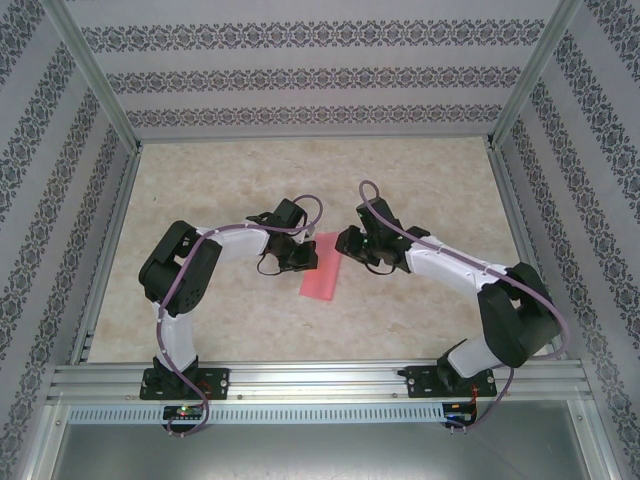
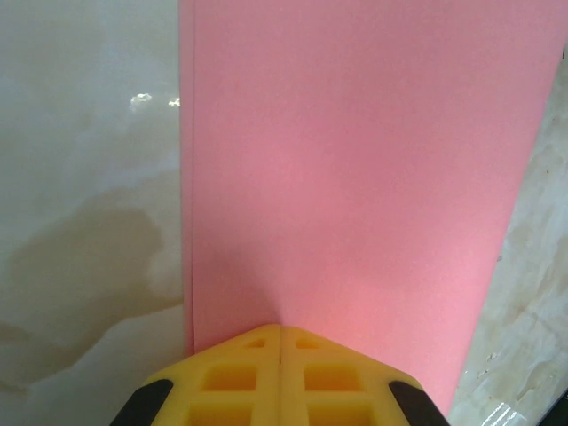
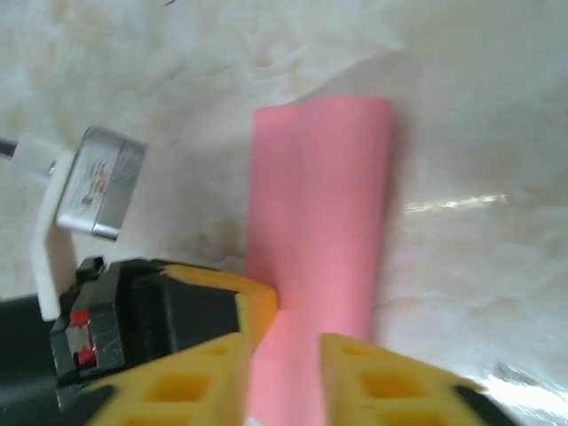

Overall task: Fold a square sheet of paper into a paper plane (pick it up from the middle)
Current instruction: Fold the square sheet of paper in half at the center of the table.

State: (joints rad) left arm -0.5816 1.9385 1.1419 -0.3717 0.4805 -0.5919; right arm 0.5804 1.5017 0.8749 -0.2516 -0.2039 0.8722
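The square sheet of paper point(image 1: 321, 276) is pink and lies doubled into a long narrow strip on the table between the two arms. My left gripper point(image 1: 308, 256) is shut on the strip's left edge; in the left wrist view its yellow fingertips point(image 2: 281, 328) meet tightly at the paper point(image 2: 355, 177), which dimples there. My right gripper point(image 1: 345, 243) is at the strip's other side. In the right wrist view its jaws point(image 3: 282, 342) stand apart with the paper point(image 3: 319, 195) running between them. The left gripper's yellow finger point(image 3: 259, 302) touches the strip beside them. A paper plane is out of view.
The beige marbled table top point(image 1: 250, 180) spreads around the paper. Patterned walls point(image 1: 300, 80) close in three sides. An aluminium rail point(image 1: 320, 380) runs along the near edge at the arm bases. The left arm's camera housing point(image 3: 98, 182) is close to my right fingers.
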